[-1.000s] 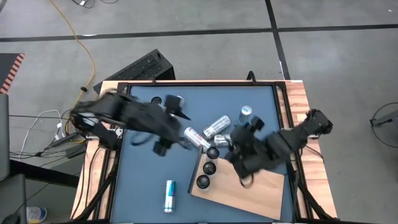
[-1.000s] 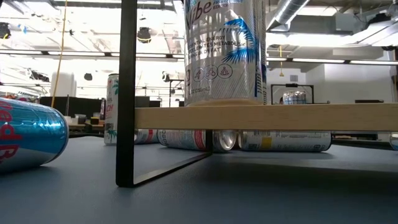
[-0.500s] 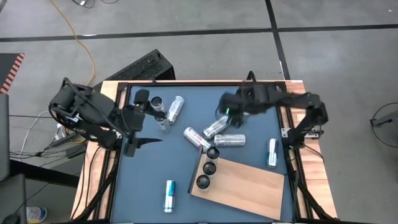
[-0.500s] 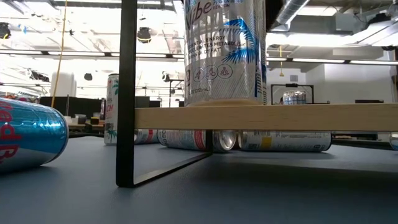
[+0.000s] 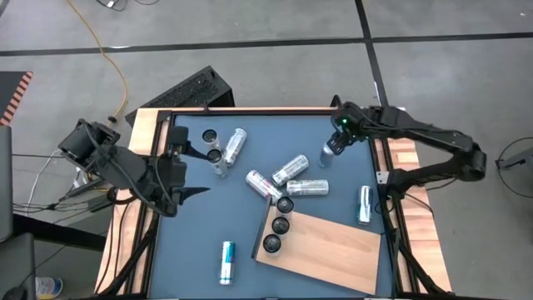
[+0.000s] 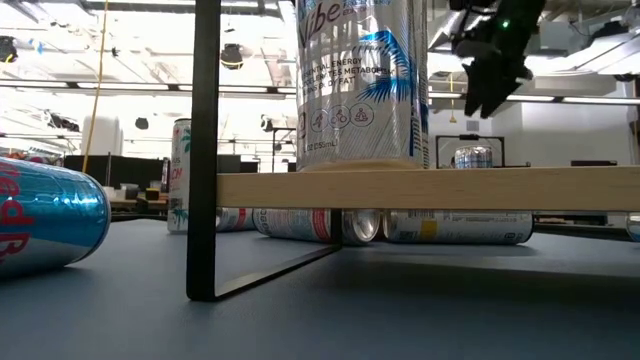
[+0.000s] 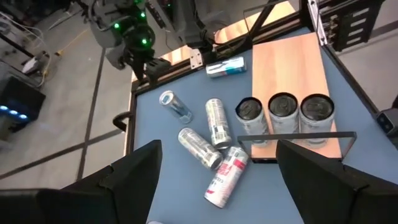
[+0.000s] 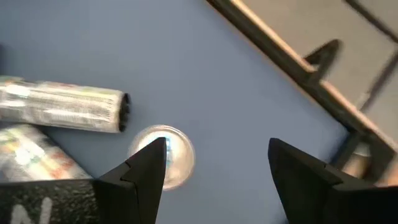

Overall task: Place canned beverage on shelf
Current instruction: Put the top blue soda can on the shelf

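The shelf, a light-brown wooden board (image 5: 329,250) on a black metal frame, carries three upright cans (image 5: 280,225) along its left edge; one fills the low view (image 6: 360,80). My right gripper (image 5: 336,136) is open and hovers over an upright can (image 5: 330,153) near the table's far right. In the right wrist view that can's top (image 8: 166,157) shows below the open fingers (image 8: 217,143). The gripper hangs above the board in the low view (image 6: 490,60). My left gripper (image 5: 193,171) is open and empty at the table's left, facing the shelf (image 7: 292,68).
Several cans lie on the blue-grey tabletop: three near the middle (image 5: 290,171), one at the right (image 5: 364,204), one near the front (image 5: 226,261), one at the far left (image 5: 236,144). Two upright cans (image 5: 214,146) stand beside my left gripper. A blue can (image 6: 50,215) lies close in the low view.
My left gripper has drawn back from the table's middle toward its left edge. My right gripper has left the shelf and swung toward the far edge, then right, stopping over the upright can at the far right. The cans have kept still.
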Controlling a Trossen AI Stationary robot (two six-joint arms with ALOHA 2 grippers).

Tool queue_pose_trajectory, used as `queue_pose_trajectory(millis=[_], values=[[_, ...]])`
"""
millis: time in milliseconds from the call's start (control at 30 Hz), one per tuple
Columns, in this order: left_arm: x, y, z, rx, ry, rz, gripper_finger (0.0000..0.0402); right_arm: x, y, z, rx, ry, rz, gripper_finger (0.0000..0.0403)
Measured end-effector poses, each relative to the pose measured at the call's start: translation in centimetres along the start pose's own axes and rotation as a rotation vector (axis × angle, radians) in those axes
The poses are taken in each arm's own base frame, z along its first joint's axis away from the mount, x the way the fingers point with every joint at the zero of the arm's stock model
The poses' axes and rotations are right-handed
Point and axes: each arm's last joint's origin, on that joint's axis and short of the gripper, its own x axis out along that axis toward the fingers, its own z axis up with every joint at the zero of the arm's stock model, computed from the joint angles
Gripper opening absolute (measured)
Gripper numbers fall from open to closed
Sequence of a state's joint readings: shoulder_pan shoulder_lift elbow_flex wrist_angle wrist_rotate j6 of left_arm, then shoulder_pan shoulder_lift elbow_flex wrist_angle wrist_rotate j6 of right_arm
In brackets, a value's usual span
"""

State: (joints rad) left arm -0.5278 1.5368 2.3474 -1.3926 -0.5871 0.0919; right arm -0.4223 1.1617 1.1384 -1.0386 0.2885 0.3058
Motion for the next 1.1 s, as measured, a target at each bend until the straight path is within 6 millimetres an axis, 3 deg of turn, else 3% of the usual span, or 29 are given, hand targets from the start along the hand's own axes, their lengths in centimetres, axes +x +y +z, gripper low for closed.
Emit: queue_pose_trajectory(millis=[300, 800, 1100], values=[[0.0, 0.0, 0.0, -0.024, 0.002, 0.006, 0.0303, 3.3, 1.8, 0.1, -0.097, 0.039, 0.038, 0.0261], [0.0, 0.0, -0.1, -0.032, 0.014, 0.0, 0.0303, 5.6, 3.4, 0.1, -0.096, 0.145, 0.052, 0.0261], [0.0, 0.0, -0.1, -0.032, 0.014, 0.001, 0.0303, 5.5, 3.5, 0.0, -0.094, 0.15, 0.088, 0.0261]])
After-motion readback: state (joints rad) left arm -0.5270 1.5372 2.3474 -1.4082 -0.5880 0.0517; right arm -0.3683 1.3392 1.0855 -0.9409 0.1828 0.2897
